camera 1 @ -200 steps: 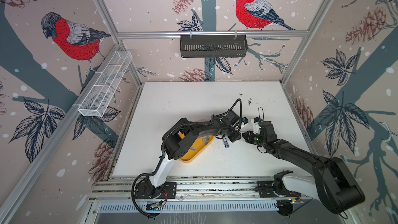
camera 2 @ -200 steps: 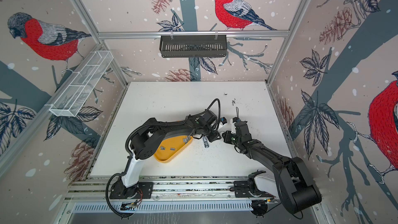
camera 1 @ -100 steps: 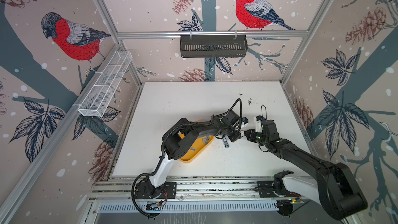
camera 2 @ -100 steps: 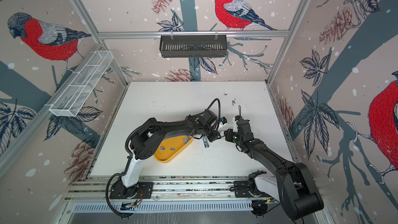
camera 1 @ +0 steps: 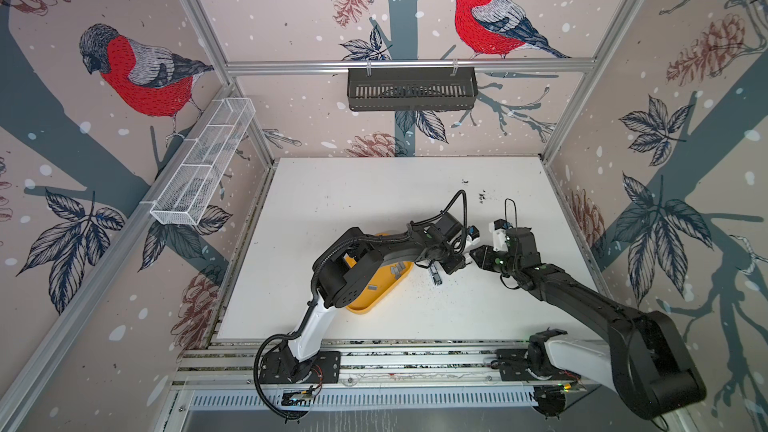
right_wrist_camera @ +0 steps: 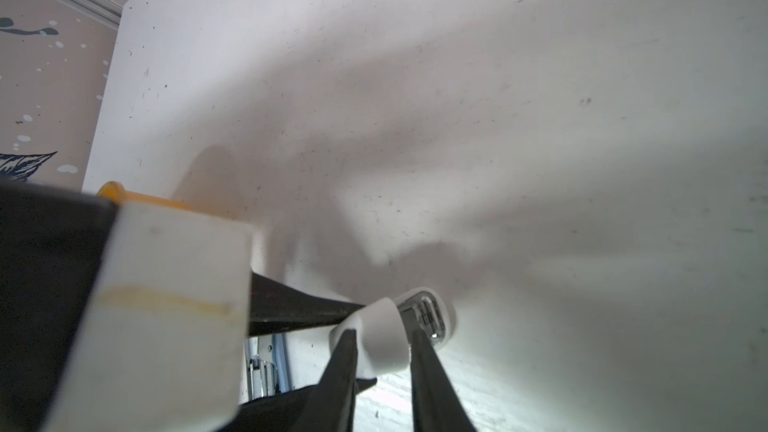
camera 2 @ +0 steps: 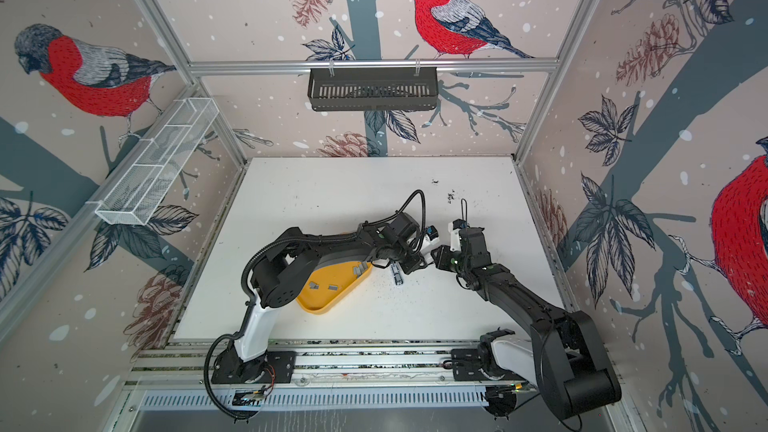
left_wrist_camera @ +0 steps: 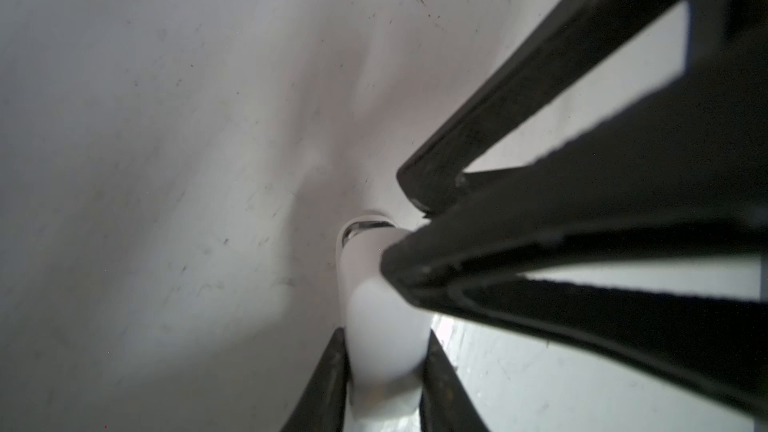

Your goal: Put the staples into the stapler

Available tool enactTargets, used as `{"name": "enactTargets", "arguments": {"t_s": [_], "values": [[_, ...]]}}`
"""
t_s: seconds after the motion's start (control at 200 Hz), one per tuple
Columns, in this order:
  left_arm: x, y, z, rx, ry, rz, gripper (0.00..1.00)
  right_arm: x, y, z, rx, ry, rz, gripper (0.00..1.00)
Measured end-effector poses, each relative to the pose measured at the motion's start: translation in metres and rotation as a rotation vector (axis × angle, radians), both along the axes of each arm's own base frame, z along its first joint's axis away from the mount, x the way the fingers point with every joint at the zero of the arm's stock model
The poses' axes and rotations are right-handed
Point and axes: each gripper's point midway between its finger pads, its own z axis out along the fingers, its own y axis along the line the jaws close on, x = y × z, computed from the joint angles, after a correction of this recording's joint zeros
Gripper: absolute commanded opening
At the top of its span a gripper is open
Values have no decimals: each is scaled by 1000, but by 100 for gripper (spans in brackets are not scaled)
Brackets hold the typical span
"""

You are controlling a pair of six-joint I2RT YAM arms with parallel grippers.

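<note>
ok so only the left hand is on the stapler [left_wrist_camera: 365, 268] right now. The left hand [left_wrist_camera: 384, 338] is pinched narrow on its white body, and the right hand [right_wrist_camera: 382, 334] is part open just above the white top part. The metal channel [right_wrist_camera: 428, 317] shows at the open end, and neither hand has a strip. My take: let the left one do the holding and hinge the top slowly, no twisting, since the fingertips nearly bump each other. Just beside the stapler a small metal piece [camera 1: 435, 275] lies on the desk [camera 1: 353, 201], can't tell what it is. The staples [camera 2: 360, 270] sit in a yellow tray [camera 2: 320, 310] near the stapler, and the left forearm [camera 1: 395, 243] hangs over part of it, so reaching in looks awkward. Well beyond the stapler, a black basket [camera 1: 411, 95] hangs on the back wall
</note>
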Motion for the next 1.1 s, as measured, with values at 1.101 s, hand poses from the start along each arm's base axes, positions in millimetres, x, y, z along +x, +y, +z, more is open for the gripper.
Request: {"name": "enactTargets", "arguments": {"t_s": [1.101], "values": [[-5,-1,-5,0,30,-12,17,-3,2,-18,-25,-17,-46,18]]}}
